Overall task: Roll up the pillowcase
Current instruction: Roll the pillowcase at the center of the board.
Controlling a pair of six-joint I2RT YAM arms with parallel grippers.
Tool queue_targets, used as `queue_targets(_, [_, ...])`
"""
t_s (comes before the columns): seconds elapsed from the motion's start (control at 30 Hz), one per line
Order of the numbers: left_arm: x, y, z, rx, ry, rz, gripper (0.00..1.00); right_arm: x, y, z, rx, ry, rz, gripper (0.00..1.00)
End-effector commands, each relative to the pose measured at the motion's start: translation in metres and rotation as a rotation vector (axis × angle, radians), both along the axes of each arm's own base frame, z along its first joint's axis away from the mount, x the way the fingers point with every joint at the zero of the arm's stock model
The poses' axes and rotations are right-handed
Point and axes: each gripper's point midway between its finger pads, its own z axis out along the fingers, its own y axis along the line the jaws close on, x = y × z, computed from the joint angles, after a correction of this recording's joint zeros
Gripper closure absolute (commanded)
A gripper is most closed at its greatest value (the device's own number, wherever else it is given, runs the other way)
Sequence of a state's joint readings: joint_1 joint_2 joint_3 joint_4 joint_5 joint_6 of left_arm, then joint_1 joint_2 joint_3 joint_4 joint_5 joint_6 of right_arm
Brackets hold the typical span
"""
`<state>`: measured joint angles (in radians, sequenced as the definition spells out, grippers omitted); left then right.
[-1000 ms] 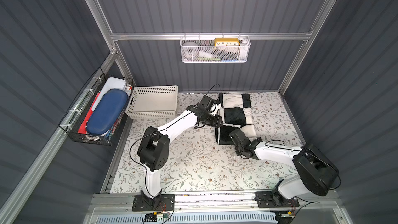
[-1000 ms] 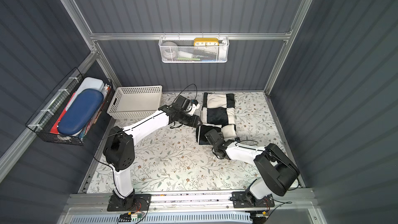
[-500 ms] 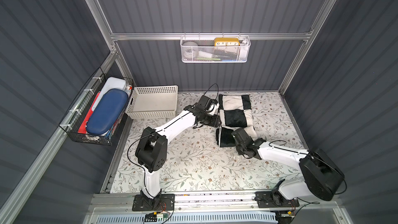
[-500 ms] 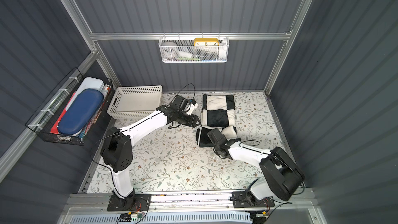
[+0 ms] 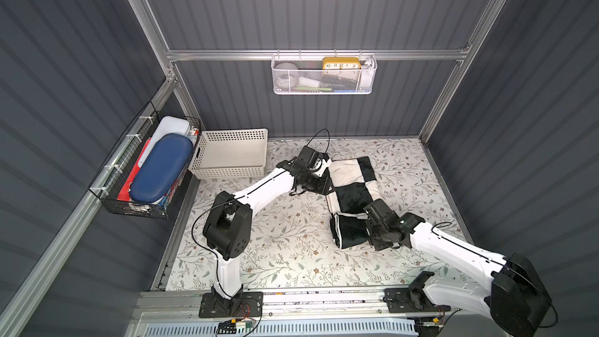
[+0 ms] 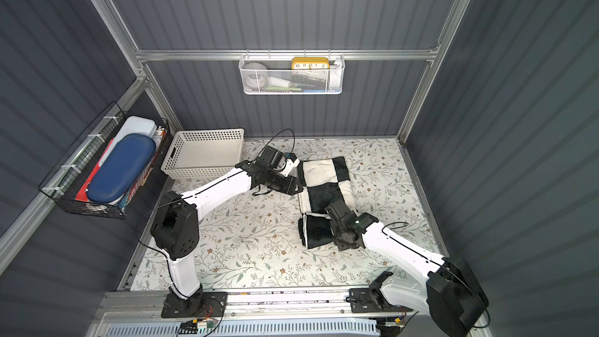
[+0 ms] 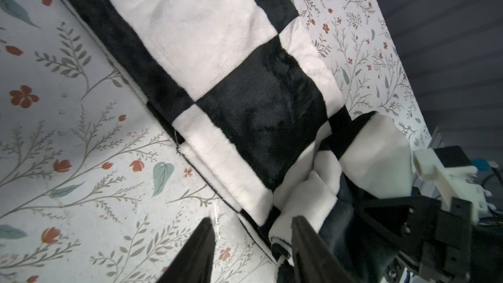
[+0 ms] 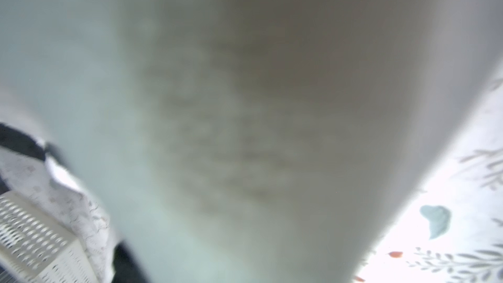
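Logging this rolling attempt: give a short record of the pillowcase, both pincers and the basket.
cloth: black-and-cream checkerboard plush pillowcase, near end rolled, rest flat on floral table covering
left pincer: open, at the cloth's edge near the roll
right pincer: at the roll, jaws hidden
basket: cream perforated plastic basket, apart from the cloth

Only one thing can be read — a yellow rounded clock [image 5: 341, 62] in the white mesh wall basket [image 5: 324, 87], at twelve o'clock, shows numerals 10, 11, 12, 1, 2.
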<state>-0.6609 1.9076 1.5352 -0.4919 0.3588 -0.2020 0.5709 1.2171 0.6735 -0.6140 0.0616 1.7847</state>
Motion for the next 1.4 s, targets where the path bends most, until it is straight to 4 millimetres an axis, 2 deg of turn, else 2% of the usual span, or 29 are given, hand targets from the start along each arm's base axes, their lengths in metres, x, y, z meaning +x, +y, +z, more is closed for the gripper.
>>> queue_targets(0.0, [-0.012, -0.017, -0.004, -0.044, 0.042, -0.079, 0.5, 0.012, 0.009, 0.005, -0.001, 0.056, 0.088, 0.74])
queue_targets(0.1, [-0.022, -0.033, -0.011, -0.042, 0.061, -0.13, 0.5, 0.032, 0.018, 0.015, -0.004, 0.029, 0.13, 0.74])
queue_targets(0.17, [-0.029, -0.042, -0.019, -0.03, 0.068, -0.163, 0.5, 0.038, 0.018, 0.023, -0.014, 0.025, 0.138, 0.75])
queue_targets(0.27, [-0.037, -0.047, -0.036, -0.011, 0.099, -0.189, 0.51, 0.045, 0.014, 0.027, -0.006, -0.002, 0.132, 0.72])
queue_targets(0.43, [-0.04, -0.04, -0.056, 0.038, 0.12, -0.19, 0.53, 0.053, 0.004, 0.032, -0.009, -0.023, 0.112, 0.67])
queue_targets(0.53, [-0.04, -0.039, -0.064, 0.055, 0.132, -0.195, 0.53, 0.068, 0.0, 0.035, -0.001, -0.052, 0.113, 0.62])
queue_targets(0.6, [-0.042, -0.041, -0.07, 0.05, 0.148, -0.202, 0.54, 0.077, 0.001, 0.036, 0.002, -0.041, 0.119, 0.57])
queue_targets(0.73, [-0.045, -0.043, -0.08, 0.051, 0.175, -0.215, 0.55, 0.097, 0.005, 0.043, 0.005, -0.066, 0.128, 0.54])
queue_targets(0.93, [-0.054, -0.036, -0.09, 0.072, 0.222, -0.227, 0.58, 0.121, 0.011, 0.046, 0.006, -0.101, 0.135, 0.46])
queue_targets(1.03, [-0.046, -0.029, -0.092, 0.106, 0.21, -0.179, 0.57, 0.128, 0.014, 0.042, 0.017, -0.096, 0.134, 0.44])
queue_targets(1.1, [-0.029, -0.013, -0.091, 0.144, 0.206, -0.071, 0.53, 0.134, 0.012, 0.042, 0.007, -0.11, 0.136, 0.43])
queue_targets(1.2, [0.001, 0.014, -0.074, 0.138, 0.165, 0.059, 0.48, 0.138, 0.009, 0.037, 0.014, -0.096, 0.126, 0.42])
queue_targets(1.27, [0.018, 0.032, -0.06, 0.147, 0.129, 0.14, 0.4, 0.141, 0.007, 0.034, 0.013, -0.095, 0.124, 0.42])
queue_targets(1.37, [0.033, 0.047, -0.041, 0.142, 0.077, 0.202, 0.33, 0.15, 0.003, 0.034, 0.014, -0.102, 0.123, 0.41])
